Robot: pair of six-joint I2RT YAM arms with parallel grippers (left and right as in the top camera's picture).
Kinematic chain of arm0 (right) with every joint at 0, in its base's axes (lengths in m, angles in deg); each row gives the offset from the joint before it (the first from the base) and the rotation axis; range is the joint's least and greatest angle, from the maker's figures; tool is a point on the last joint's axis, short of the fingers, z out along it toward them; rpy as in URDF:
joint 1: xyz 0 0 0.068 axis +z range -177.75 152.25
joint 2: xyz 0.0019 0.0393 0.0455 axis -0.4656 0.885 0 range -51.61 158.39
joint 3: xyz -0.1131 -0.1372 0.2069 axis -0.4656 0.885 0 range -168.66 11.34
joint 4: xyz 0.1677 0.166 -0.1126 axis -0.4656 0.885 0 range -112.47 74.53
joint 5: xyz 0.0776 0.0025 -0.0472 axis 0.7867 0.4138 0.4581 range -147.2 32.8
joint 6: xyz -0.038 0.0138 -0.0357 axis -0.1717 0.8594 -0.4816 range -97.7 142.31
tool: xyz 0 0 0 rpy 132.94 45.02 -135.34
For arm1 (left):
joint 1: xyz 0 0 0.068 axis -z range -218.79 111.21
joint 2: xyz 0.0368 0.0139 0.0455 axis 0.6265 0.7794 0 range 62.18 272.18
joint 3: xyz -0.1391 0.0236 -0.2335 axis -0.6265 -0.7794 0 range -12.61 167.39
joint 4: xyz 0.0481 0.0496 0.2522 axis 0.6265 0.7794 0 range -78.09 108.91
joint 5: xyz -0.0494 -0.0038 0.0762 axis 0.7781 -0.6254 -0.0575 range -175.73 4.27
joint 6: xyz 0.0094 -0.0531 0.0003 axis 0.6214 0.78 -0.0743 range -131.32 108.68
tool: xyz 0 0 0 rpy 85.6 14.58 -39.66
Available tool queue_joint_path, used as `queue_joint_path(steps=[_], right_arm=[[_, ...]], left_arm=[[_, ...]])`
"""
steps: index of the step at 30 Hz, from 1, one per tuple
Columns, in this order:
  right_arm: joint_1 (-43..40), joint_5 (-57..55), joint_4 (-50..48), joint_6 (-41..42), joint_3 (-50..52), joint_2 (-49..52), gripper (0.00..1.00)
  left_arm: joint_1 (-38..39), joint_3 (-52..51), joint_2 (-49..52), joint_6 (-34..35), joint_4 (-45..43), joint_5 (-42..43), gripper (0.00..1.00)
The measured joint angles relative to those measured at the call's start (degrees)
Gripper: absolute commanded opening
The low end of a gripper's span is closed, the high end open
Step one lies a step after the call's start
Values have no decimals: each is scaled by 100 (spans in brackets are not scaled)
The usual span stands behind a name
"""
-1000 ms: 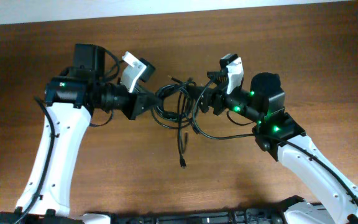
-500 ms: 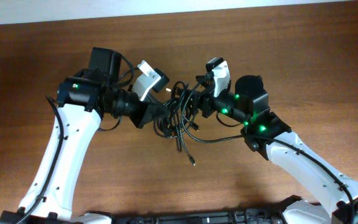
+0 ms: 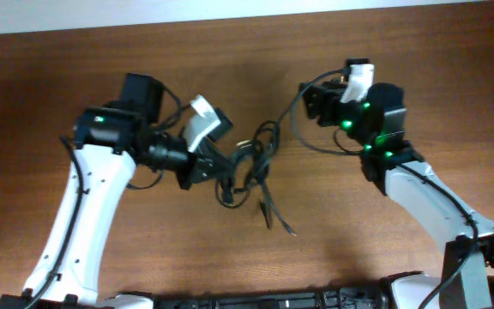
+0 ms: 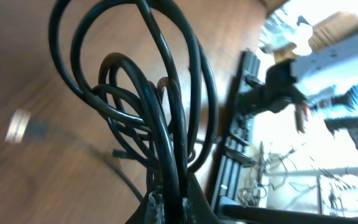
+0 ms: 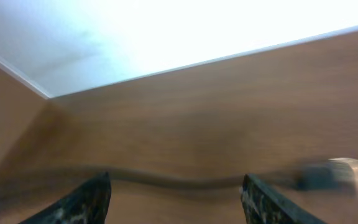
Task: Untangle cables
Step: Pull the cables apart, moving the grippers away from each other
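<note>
Cables (image 3: 249, 161) pinched in left end effector (image 4: 169, 208), right end effector (image 5: 176, 185) apparently open

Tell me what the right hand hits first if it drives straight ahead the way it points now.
Probably the thin black cable lying across just ahead of the open right hand, its plug off to the right. Beyond it lies the wooden table. Blur leaves depth uncertain.

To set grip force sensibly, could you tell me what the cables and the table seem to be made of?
The cables seem to have a smooth black rubber or plastic sheath, going by glossy highlights along the loops. The table looks like matte brown wood or laminate, showing faint grain streaks.
</note>
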Motion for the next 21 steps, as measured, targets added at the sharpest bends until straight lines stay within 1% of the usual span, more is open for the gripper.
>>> queue_joint_path(steps=[2, 3, 4, 6, 7, 8, 9, 10, 12, 13, 14, 15, 18, 19, 20, 21], right_arm=[[-367, -85, 402, 13, 0, 4, 67], [-479, -101, 518, 15, -2, 7, 75], [-638, -105, 708, 17, 0, 7, 86], [-767, 269, 918, 11, 0, 9, 92], [-785, 597, 955, -59, 0, 9, 92], [-769, 1497, 911, -249, 0, 9, 92], [-754, 1978, 892, -367, 0, 9, 92], [-673, 2833, 883, -509, 0, 9, 92], [-485, 3630, 881, -577, 0, 9, 83], [-345, 3921, 848, -485, 0, 9, 78], [-155, 4142, 758, -197, 0, 9, 70], [114, 4291, 472, 372, 7, 9, 68], [660, 4280, -280, 1720, 24, 9, 68], [933, 4142, -448, 2450, 20, 9, 68], [1071, 4013, -455, 2651, 20, 9, 68], [1322, 3692, -466, 3080, 20, 9, 68]], left_arm=[[-398, 0, 0, -28, -7, -85, 0], [-560, 0, 0, -42, -13, -142, 0], [-767, 0, 0, -42, -61, -188, 0], [-1003, 0, 0, 46, -306, -186, 0], [-1043, 0, 0, 76, -461, -160, 0], [-1043, 0, 0, 118, -643, -129, 0], [-1043, 0, 0, 120, -717, -116, 0], [-1043, 0, 0, 122, -857, -120, 0], [-1043, 0, 0, 122, -997, -166, 0], [-1043, 0, 0, 125, -1058, -205, 0], [-1043, 0, 0, 129, -1128, -297, 0], [-1043, 0, 0, 133, -1167, -400, 0], [-960, 0, 0, 153, -1189, -595, 0], [-859, 0, 0, 190, -1196, -638, 0], [-765, 0, 0, 225, -1193, -651, 0], [-678, 0, 0, 251, -1196, -667, 0]])
